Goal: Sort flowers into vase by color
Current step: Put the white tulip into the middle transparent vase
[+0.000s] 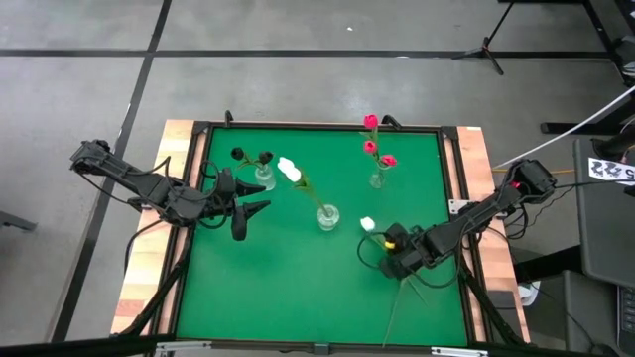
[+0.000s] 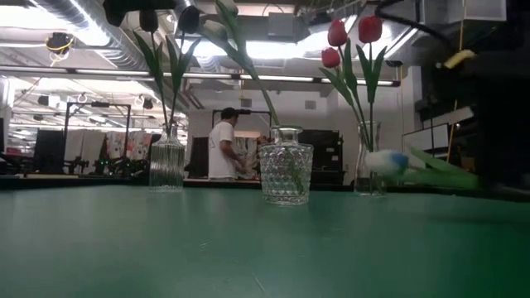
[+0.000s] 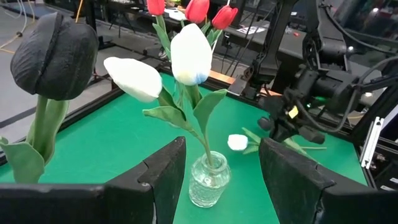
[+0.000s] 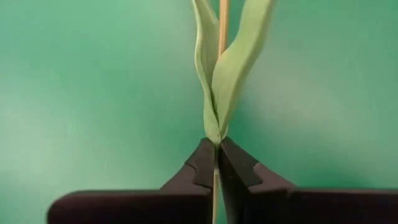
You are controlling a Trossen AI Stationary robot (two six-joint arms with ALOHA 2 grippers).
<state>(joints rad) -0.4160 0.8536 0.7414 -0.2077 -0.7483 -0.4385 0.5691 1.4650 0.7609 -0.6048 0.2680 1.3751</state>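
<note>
Starting at the left of the green table, we see the left gripper hovering with its fingers apart and nothing between them, close to the vase of near-black tulips, whose two dark heads lean toward the table's left edge. Just to its right, near the middle of the table, a second glass vase holds two white tulips, their stems slanting up and left. Farther right, toward the back edge, a third vase carries three red tulips standing nearly upright. In front of that, on the right side of the table, a white tulip is held just off the green surface with its head pointing left. The right gripper sits low over it, and its fingers are pressed together on the thin stem just below the point where the two green leaves split.
</note>
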